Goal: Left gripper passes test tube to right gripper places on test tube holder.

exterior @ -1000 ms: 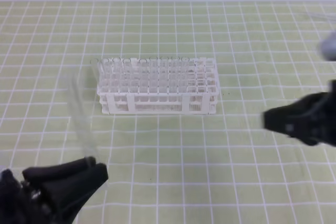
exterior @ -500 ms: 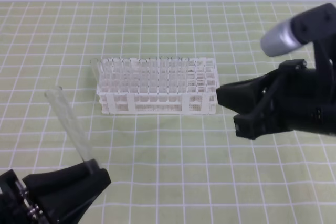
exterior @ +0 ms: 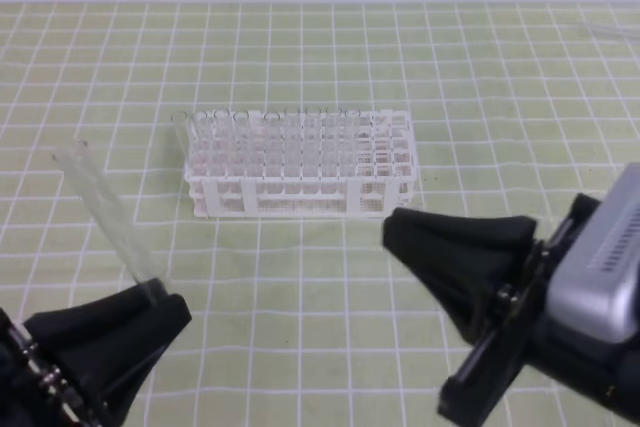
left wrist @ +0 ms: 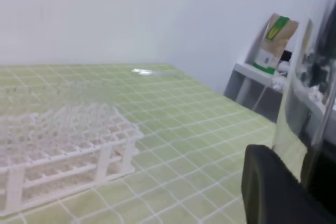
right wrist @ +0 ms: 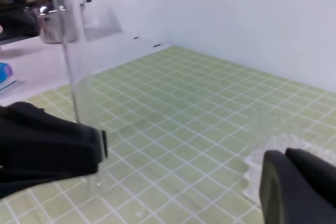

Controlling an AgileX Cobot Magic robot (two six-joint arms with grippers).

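At the bottom left of the high view, my left gripper [exterior: 160, 309] is shut on the lower end of the test tube [exterior: 105, 212]. The clear tube slants up and to the left. In the left wrist view the test tube [left wrist: 294, 82] rises beside a black finger [left wrist: 273, 187]. The white test tube holder [exterior: 300, 165] stands mid-table, also seen as the holder [left wrist: 63, 135]. My right gripper [exterior: 415, 317] sits at the bottom right with its jaws shut and empty, pointing left toward the tube. The right wrist view shows the test tube [right wrist: 73, 56] in the left gripper [right wrist: 50, 148].
A green gridded mat [exterior: 320, 57] covers the table. Another clear tube [exterior: 605, 32] lies at the far right. Several clear tubes seem to stand in the rack's back row. A shelf with a paper bag [left wrist: 275, 40] lies beyond the table; a metal pot [right wrist: 52, 24] sits on a counter.
My right gripper has swung down and left to the front of the table, shut and pointing toward the tube. The left gripper has shifted slightly left and the tube leans further left.
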